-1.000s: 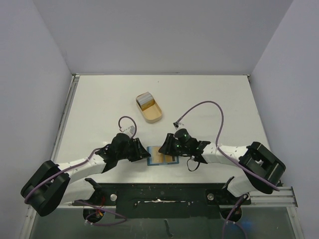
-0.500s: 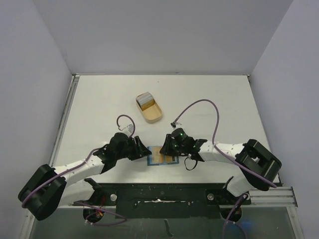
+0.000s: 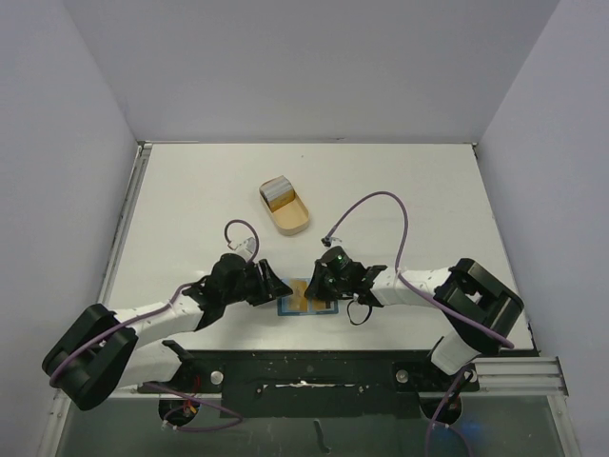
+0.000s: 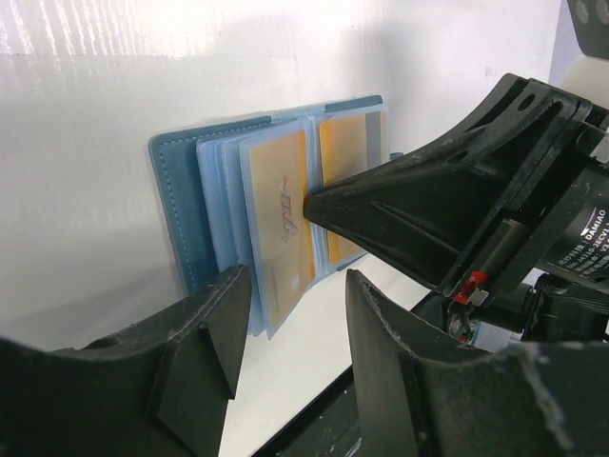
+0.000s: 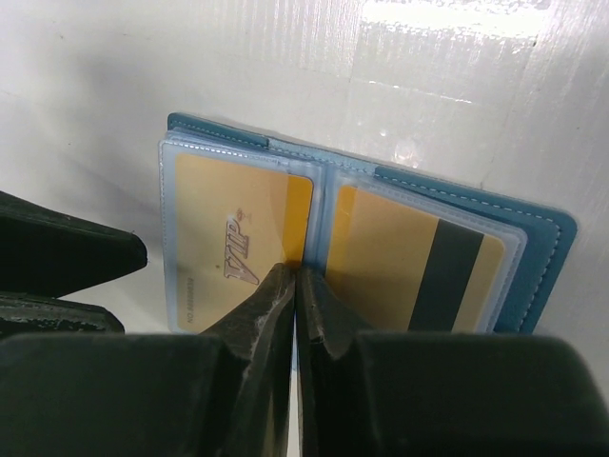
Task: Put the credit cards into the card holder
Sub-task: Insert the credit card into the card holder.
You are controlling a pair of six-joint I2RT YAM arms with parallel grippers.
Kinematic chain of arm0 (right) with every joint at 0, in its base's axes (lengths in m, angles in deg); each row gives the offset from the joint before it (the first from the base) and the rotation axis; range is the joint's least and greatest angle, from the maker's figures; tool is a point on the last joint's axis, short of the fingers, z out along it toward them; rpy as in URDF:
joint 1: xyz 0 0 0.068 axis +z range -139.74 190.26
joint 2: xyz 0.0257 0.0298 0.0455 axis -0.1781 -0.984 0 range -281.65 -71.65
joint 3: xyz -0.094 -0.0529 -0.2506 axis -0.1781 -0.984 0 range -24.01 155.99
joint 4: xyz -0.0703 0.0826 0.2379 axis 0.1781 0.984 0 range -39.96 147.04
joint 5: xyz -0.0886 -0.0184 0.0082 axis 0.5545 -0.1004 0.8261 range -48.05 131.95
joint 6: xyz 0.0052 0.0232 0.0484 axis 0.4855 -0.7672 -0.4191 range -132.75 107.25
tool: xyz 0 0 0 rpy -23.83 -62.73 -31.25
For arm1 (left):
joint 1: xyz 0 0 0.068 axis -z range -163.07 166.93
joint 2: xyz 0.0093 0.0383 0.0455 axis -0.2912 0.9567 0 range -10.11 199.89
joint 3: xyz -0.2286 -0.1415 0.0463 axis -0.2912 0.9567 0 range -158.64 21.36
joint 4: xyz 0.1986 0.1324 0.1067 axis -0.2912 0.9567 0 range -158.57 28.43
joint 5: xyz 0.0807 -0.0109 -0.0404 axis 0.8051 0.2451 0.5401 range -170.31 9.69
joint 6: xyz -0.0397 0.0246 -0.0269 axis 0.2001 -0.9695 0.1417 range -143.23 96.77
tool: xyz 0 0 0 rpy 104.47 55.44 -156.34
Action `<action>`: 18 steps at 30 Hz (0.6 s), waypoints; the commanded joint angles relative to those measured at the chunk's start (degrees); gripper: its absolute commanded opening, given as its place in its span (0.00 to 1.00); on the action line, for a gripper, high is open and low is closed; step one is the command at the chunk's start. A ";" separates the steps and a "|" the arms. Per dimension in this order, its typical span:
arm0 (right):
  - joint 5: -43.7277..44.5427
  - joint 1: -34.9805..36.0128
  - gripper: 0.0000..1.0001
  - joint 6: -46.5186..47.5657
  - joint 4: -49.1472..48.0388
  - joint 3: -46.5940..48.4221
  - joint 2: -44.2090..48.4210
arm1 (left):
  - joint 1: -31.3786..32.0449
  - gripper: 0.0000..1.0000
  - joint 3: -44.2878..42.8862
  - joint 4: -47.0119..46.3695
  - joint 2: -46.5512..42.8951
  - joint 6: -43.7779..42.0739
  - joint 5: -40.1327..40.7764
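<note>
Both arms reach low and inward from the near edge, meeting over the open card holder [image 3: 295, 307] [image 5: 533, 238], which lies flat on the white table [image 3: 400, 181] between grey walls. Farther back, a tan tray [image 3: 293, 221] holds stacked credit cards [image 3: 277, 190]. The left gripper [image 4: 295, 314] stands spread and empty beside the holder. The right gripper [image 5: 295, 271] is pressed together, its tips at the holder's fold.

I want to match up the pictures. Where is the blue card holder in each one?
Top external: the card holder lies open, just below the picture's centre.
Left wrist: the card holder is left of centre, its pages fanned.
Right wrist: the card holder lies open across the middle.
Shared landmark: the right gripper, shut, points at the holder's middle fold in every view.
</note>
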 commanded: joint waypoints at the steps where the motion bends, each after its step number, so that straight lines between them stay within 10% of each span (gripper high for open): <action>1: 1.75 0.82 0.03 0.54 2.21 0.39 -0.86 | -0.27 0.43 -1.13 -6.54 2.26 -0.70 -1.20; 18: 1.67 0.89 0.04 0.69 1.66 -0.16 -0.75 | -0.28 0.30 -3.67 -10.59 7.16 -0.20 -4.42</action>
